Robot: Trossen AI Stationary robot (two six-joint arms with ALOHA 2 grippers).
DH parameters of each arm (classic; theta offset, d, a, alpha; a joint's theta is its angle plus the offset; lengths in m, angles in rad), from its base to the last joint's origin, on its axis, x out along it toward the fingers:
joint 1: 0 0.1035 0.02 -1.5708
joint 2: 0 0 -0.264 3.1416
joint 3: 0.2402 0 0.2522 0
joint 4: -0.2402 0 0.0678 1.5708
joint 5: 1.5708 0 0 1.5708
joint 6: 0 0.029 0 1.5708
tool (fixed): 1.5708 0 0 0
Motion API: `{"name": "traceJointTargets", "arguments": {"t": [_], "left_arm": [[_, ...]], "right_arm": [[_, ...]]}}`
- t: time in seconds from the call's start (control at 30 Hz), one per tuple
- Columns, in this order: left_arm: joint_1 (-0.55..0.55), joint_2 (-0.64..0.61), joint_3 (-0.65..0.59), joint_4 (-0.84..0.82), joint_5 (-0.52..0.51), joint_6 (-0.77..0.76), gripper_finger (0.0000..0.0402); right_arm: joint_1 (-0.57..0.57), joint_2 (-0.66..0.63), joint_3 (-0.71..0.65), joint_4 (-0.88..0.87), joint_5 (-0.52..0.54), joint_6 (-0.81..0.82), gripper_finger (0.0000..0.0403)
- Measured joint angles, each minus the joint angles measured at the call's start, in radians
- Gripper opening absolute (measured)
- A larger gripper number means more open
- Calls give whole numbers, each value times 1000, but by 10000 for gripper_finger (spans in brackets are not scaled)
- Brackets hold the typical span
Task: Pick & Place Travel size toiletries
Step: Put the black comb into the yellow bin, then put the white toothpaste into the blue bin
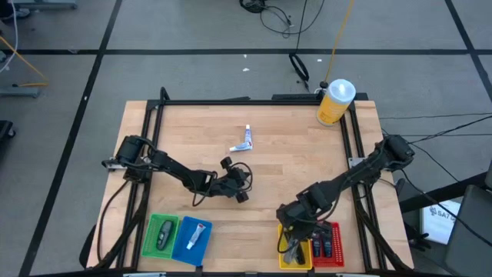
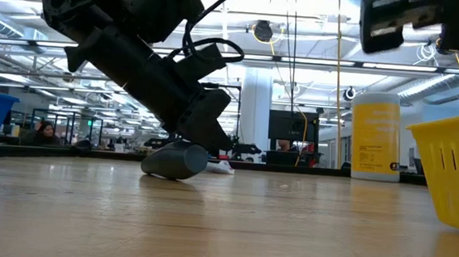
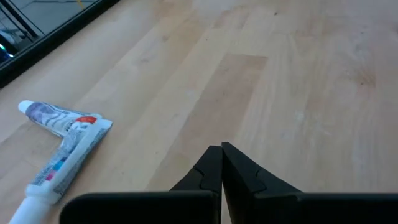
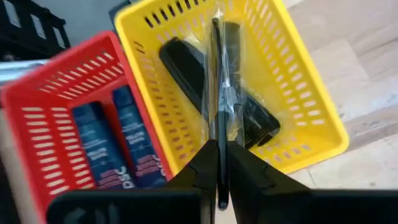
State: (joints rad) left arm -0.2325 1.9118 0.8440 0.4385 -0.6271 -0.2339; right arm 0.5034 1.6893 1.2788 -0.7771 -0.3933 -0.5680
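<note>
text: "DSC" on a blue box | tubes (image 3: 62, 146), yellow bottle (image 2: 375, 137): print too blurred

A large yellow bottle with a white cap (image 1: 335, 101) stands upright at the far right corner of the wooden table (image 1: 292, 165). Along the near edge sit four baskets: green (image 1: 161, 236), blue (image 1: 192, 240), yellow (image 4: 314, 121) and red (image 4: 37, 112).

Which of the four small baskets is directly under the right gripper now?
The yellow basket: the right gripper holds a slim wrapped black stick above it; the red basket stands beside it.
</note>
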Motion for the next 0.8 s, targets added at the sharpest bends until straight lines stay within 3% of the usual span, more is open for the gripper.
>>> {"name": "traceJointTargets", "arguments": {"t": [0.23, 0.4, 0.53, 0.67, 0.8], "left_arm": [[-3, 0, 0, -1, 0, -13, 23], [-3, 0, 0, -1, -2, -13, 24], [-7, -5, 1, 2, -2, 7, 24], [-41, -124, 4, -53, -14, 56, 24], [-71, -288, 4, -138, -84, 69, 24]], "right_arm": [[9, 0, -92, 176, 8, 83, 51], [1, -66, -94, 229, 133, 164, 108], [-18, -143, -129, 311, 161, 318, 155], [-24, -219, -369, 662, 359, 466, 172], [-33, -207, -693, 1364, 631, 479, 166]]}}
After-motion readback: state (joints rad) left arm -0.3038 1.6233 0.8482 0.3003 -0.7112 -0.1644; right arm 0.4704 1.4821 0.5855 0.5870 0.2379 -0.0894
